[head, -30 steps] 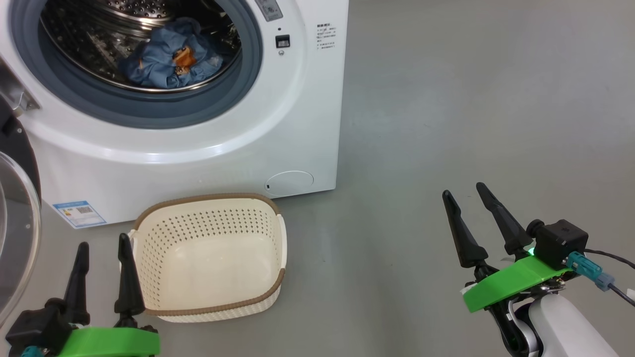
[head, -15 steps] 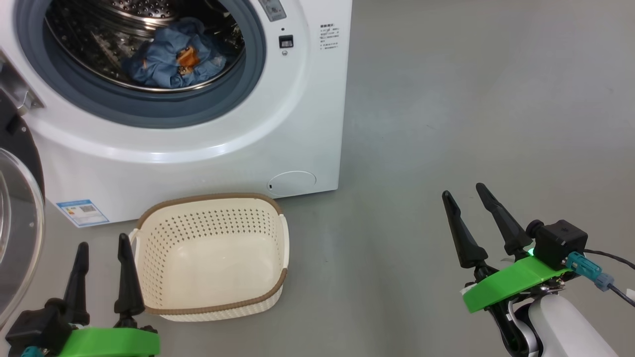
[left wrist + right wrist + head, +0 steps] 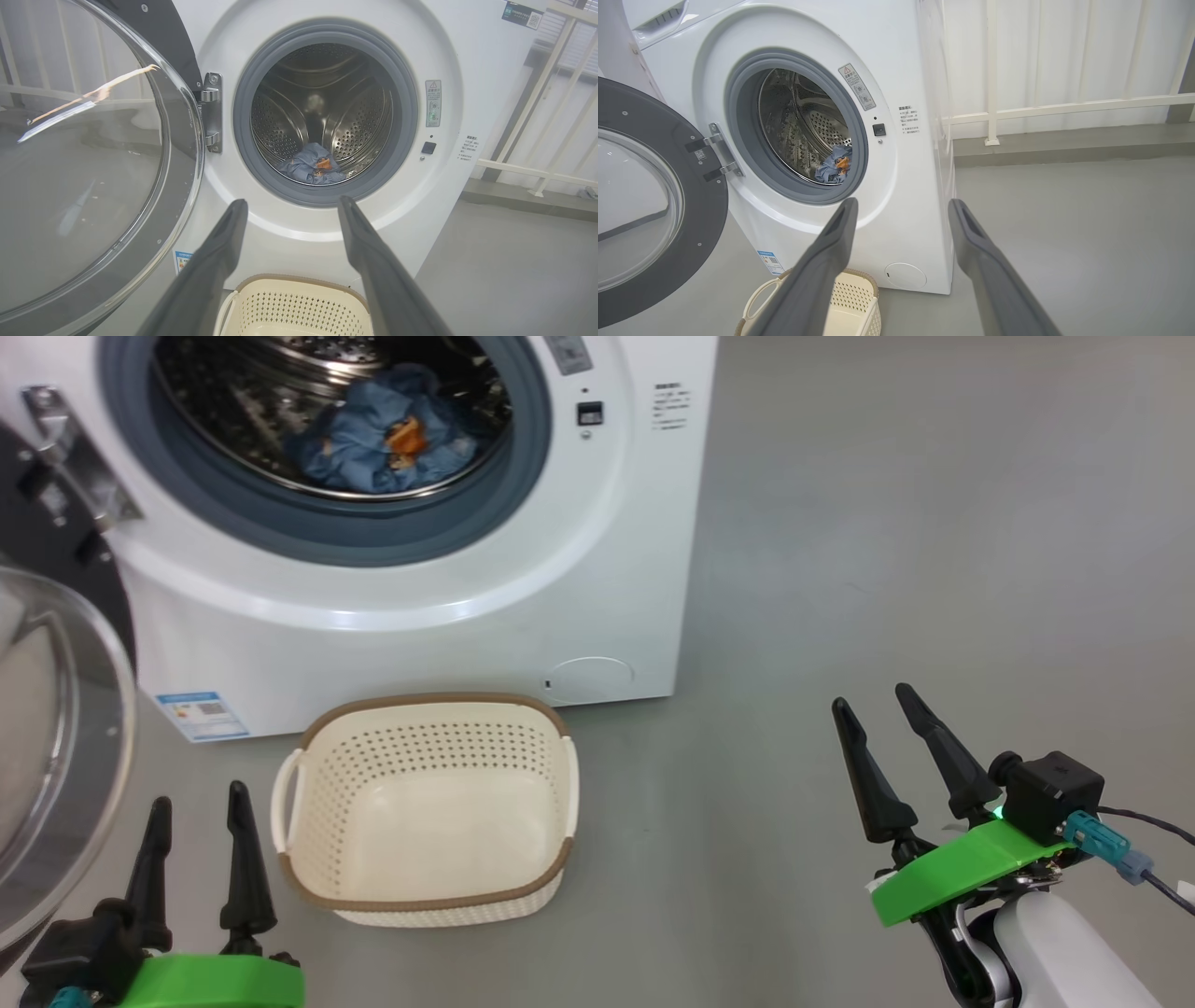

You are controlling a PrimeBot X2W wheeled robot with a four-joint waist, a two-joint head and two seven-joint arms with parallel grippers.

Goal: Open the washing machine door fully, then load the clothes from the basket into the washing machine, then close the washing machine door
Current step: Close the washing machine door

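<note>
1. The washing machine (image 3: 420, 616) stands on the floor. The washing machine door (image 3: 707, 210) is swung wide to the robot's left on its steel hinge (image 3: 212, 112), glass bowl facing out. That leaves the opening unblocked for loading.
2. The clothes (image 3: 383, 439) are a blue bundle with orange print, lying low in the perforated drum (image 3: 322, 112) behind the grey-blue seal (image 3: 406, 116). Nothing appears to hang over the seal, so the door should probably shut without trapping cloth.
3. The basket (image 3: 429, 698) sits on the floor just in front of the machine, below the opening. Nothing is inside it. It is likely parked there to keep the lift to the drum short.
4. Left gripper (image 3: 199, 793): fingers apart, holding nothing. It hovers just beside the basket's left handle, between basket and door. Its wrist view looks straight into the drum.
5. Right gripper (image 3: 872, 696): fingers apart, holding nothing. It is over bare floor, well apart from machine and basket.
6. Judgement: loading looks done and only closing the door is left. The left gripper is nearer the door, so it suits the push. I cannot tell whether the door's sweep clears the basket rim.
7. The floor (image 3: 887, 523) is smooth, grey and matte, with faint marks.
8. A white railing (image 3: 1064, 109) and pale wall panels stand behind and to the right of the machine. A blue label sticker (image 3: 203, 714) is low on the machine's front.
</note>
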